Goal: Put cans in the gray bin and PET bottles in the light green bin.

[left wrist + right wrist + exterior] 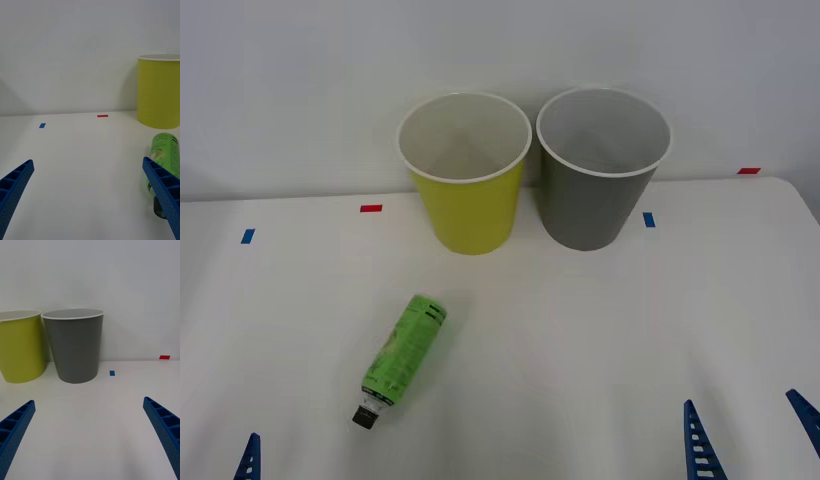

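Note:
The PET bottle (404,355) has a bright green label and a dark cap, and lies on its side on the white table, cap toward me. Behind it stand the light green bin (470,215) and, to its right, the gray bin (590,215), both upright with nothing showing inside. Cans are out of view. My left gripper (88,165) hangs open well above the table at the near left, the bottle (163,150) lying close by one finger. At the near right my right gripper (752,435) is open too, facing the gray bin (77,348) with the light green bin (20,348) beside it.
Small tape marks lie on the table: red (370,208) and blue (247,236) at the left, blue (648,219) at the right, with a red one on the wall there. A plain wall rises just behind the bins. The table's right edge (805,205) runs near the red mark.

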`<state>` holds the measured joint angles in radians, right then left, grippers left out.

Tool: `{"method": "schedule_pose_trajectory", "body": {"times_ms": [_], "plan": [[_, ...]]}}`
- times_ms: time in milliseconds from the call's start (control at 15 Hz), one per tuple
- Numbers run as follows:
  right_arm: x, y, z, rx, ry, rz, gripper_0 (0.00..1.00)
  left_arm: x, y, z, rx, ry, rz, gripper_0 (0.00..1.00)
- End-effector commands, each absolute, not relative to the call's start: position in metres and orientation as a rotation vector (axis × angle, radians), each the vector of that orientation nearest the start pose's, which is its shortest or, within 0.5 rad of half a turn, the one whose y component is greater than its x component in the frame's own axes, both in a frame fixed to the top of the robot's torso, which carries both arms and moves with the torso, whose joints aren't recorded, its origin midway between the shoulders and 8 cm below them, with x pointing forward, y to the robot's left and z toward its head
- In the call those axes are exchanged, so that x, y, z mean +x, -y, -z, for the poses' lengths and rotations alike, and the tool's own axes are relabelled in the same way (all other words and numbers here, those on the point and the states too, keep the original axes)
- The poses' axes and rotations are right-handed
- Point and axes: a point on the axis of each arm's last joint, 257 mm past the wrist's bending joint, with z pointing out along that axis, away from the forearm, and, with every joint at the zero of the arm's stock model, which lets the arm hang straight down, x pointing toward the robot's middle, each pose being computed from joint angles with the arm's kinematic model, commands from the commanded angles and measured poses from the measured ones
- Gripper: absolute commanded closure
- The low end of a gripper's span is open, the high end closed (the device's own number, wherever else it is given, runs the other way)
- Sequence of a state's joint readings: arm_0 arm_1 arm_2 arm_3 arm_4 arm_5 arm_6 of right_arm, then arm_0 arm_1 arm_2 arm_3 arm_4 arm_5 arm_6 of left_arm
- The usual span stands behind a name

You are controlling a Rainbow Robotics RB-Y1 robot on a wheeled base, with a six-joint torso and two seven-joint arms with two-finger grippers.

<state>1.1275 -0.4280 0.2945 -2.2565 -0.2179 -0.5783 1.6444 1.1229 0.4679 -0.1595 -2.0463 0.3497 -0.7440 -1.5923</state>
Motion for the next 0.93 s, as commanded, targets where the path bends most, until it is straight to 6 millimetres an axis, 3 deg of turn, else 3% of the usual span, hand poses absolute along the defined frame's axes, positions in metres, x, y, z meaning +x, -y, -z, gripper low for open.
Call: {"method": "schedule_pose_trajectory", "body": {"times_ms": [67,933], "plan": [[0.2282,0.2354,0.1797,-0.057,-1.489,-0.075,0.0,0.2017,-0.3232,0.2172,-0.032,-1.511,-0.039,0.0],[0.2282,0.2354,0.1797,-0.057,-1.489,-0.075,0.0,0.2017,-0.3232,0.2172,-0.032,-1.511,-0.039,0.0]]}}
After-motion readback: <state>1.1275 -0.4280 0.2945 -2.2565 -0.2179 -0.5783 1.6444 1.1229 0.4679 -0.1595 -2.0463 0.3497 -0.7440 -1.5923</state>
